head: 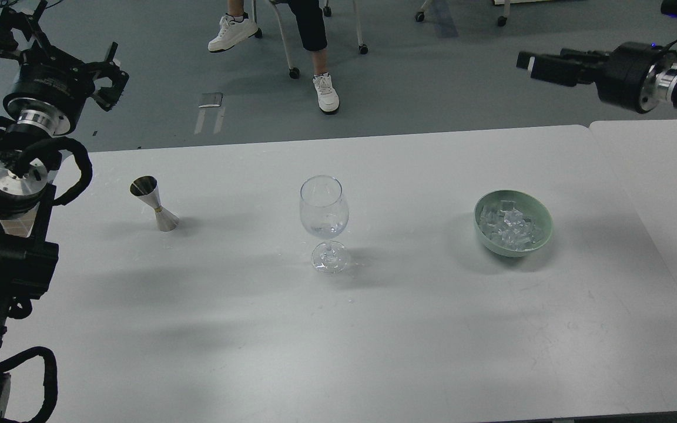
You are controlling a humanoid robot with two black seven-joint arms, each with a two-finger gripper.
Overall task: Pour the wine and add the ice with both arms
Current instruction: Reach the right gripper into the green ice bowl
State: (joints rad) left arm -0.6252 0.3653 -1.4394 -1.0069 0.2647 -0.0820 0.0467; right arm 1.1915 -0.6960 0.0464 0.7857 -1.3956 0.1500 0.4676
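Note:
A clear wine glass (324, 205) stands upright at the table's middle, empty. A steel jigger (154, 203) stands to its left. A green bowl (541, 212) on the right holds many clear ice cubes (511, 229). My left gripper (56, 54) is open and empty, raised beyond the table's far left corner, well behind the jigger. My right gripper (528, 63) points left, high beyond the table's far right edge, behind the bowl. It is seen side-on, so its fingers cannot be told apart.
The white table (374, 329) meets a second white table (656, 176) at the right. A seated person's legs (315, 41) and chair are on the grey floor beyond the far edge.

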